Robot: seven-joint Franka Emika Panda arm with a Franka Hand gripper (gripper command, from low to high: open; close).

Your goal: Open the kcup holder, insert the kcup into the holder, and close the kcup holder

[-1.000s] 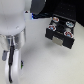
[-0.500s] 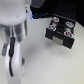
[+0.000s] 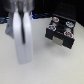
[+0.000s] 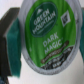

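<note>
The kcup (image 4: 46, 25) fills the wrist view: a white pod with a green top reading "Green Mountain Dark Magic". It sits between my gripper (image 4: 47, 47) jaws. One green-padded finger (image 4: 12, 41) presses on its side and the other presses on its opposite side. In the exterior view my arm and gripper (image 3: 22, 56) are a blurred white shape at the exterior view's left, above the table, and the kcup does not show there. The black kcup holder (image 3: 63, 33) stands at the exterior view's right, its drawer pulled out with pods showing in round slots.
The pale round table (image 3: 47, 67) spreads under the arm and the holder. Dark, blurred objects lie behind the holder at the back (image 3: 47, 7). A pale plate shows on the holder's front (image 3: 61, 41).
The arm has risen from the table at the exterior view's left and now shows motion blur. The holder has not moved.
</note>
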